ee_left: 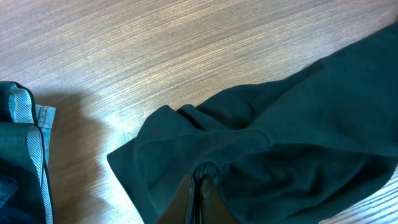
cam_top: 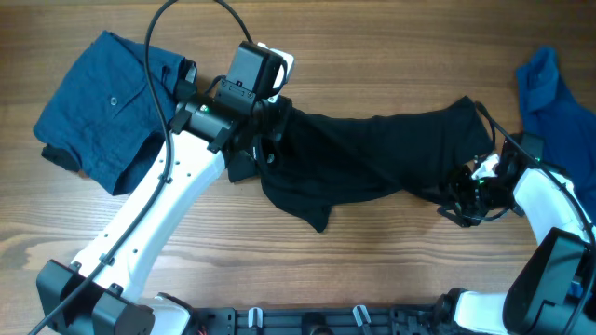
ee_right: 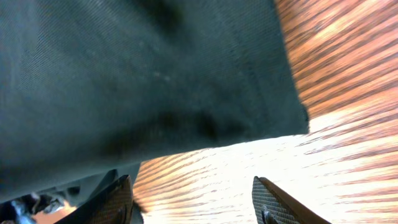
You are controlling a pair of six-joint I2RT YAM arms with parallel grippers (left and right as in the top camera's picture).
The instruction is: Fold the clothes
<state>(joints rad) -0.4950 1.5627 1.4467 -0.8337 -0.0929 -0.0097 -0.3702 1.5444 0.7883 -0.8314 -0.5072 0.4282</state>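
The table (cam_top: 372, 270) is flat bare wood, with free room along the lower middle of the overhead frame. The black shirt (cam_top: 372, 149) lies across its centre, long axis left to right, bunched and sagging to a point at lower centre. A dark blue garment (cam_top: 102, 102) sits upper left and a blue shirt (cam_top: 559, 93) upper right, each apart from it. My left gripper (ee_left: 199, 183) is pinched tight on the black shirt's left end, at a thick seam. My right gripper (ee_right: 193, 186) is at the right end, jaws apart with wood showing between them, gripping nothing. The hem lies toward the top of its frame, so this arm is nearer the free end.
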